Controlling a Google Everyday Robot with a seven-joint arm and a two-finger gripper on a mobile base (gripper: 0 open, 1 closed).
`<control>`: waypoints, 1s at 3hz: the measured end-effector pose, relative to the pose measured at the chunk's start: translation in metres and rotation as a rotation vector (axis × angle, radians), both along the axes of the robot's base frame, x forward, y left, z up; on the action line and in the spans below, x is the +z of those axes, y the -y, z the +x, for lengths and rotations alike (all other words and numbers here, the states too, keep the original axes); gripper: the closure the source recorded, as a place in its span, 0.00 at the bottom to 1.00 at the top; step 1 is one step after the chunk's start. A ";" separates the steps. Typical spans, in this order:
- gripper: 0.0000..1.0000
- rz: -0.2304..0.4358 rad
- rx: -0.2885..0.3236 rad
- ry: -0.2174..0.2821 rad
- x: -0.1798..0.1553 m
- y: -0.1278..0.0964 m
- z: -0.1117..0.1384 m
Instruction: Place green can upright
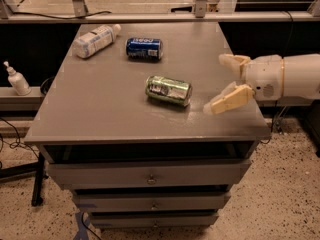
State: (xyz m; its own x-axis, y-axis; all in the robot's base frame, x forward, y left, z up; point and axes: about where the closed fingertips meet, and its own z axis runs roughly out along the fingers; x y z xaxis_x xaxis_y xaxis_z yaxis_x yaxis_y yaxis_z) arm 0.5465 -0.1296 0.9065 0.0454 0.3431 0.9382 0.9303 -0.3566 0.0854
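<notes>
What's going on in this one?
The robot's arm reaches in from the right, its gripper open and empty just right of the green can. The can lies on its side on the table, untouched, not yet stood up. A blue can and a bottle lie farther back.

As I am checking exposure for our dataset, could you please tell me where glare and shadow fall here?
Camera view: dim, warm light overall; the green can, lying on its side on the table, carries bright glints; the pale claw, open over the table's edge on the picture's right, is the brightest thing; a soft sheen lies on the top beside it; the background behind is nearly black.
</notes>
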 end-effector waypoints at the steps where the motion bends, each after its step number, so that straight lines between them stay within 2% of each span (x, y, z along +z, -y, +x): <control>1: 0.00 -0.140 -0.032 -0.015 0.008 -0.021 0.008; 2: 0.00 -0.273 -0.058 -0.029 0.009 -0.043 0.015; 3: 0.00 -0.436 -0.082 -0.039 0.004 -0.067 0.023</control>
